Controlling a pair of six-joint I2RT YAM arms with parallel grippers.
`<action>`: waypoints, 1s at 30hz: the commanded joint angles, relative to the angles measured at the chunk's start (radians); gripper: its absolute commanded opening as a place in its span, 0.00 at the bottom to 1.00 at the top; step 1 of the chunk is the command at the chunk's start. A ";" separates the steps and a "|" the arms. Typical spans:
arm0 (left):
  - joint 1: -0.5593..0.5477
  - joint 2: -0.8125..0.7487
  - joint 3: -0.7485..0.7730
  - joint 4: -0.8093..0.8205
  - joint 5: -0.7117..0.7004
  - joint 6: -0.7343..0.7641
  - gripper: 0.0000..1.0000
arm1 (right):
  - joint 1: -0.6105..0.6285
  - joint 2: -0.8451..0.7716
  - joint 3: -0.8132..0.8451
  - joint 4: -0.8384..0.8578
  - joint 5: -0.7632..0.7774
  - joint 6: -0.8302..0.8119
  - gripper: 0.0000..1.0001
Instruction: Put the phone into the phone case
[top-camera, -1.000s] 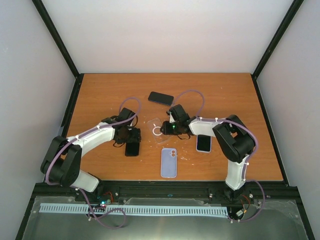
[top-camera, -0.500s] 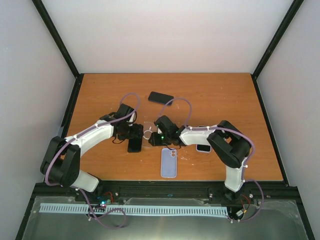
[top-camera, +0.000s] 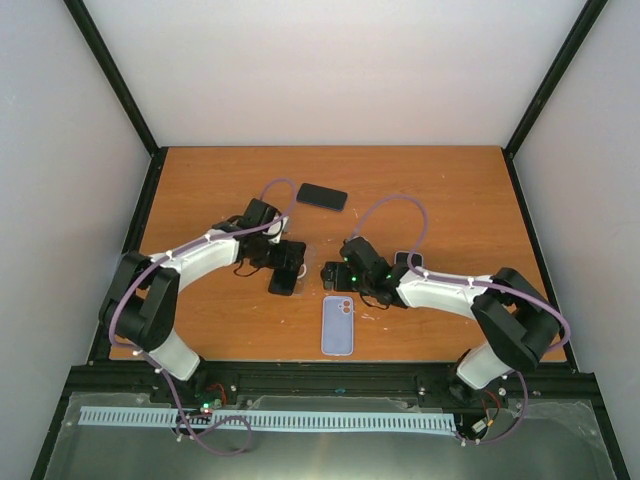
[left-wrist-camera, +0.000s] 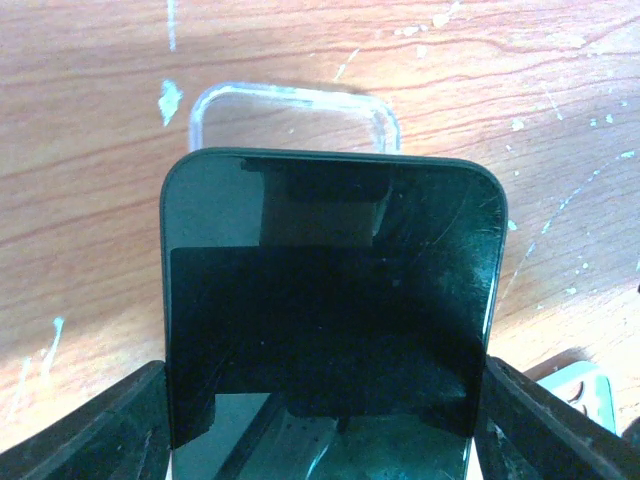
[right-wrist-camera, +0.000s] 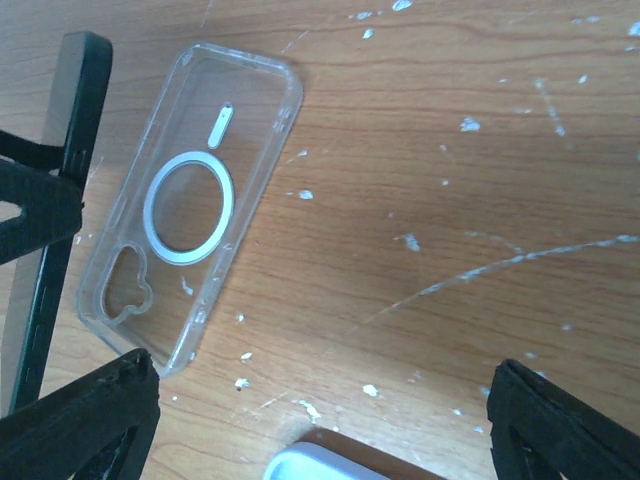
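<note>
left end effector (left-wrist-camera: 320, 432) grips phone (left-wrist-camera: 330, 290) | right end effector (right-wrist-camera: 320, 420) agape | case (right-wrist-camera: 190, 205) alongside (perhaps touching)

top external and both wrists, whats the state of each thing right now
clear case, empty, lying flat
black phone, gripped, not in the case
left fingers, shut on the black phone
right fingers, open, holding nothing
blue phone case, empty, lying flat, untouched
far black phone, lying flat, untouched

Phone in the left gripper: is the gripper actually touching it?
Touching. The left wrist view shows the black phone pressed between both fingers of the left gripper, no gap either side.
</note>
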 joint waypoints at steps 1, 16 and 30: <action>0.000 0.034 0.066 0.074 0.059 0.086 0.66 | -0.012 -0.044 -0.029 -0.002 0.073 0.020 0.89; -0.001 0.127 0.126 0.109 0.113 0.154 0.66 | -0.023 -0.114 -0.051 -0.008 0.115 0.006 0.89; -0.001 0.169 0.123 0.106 0.075 0.139 0.74 | -0.033 -0.122 -0.055 -0.005 0.106 0.000 0.90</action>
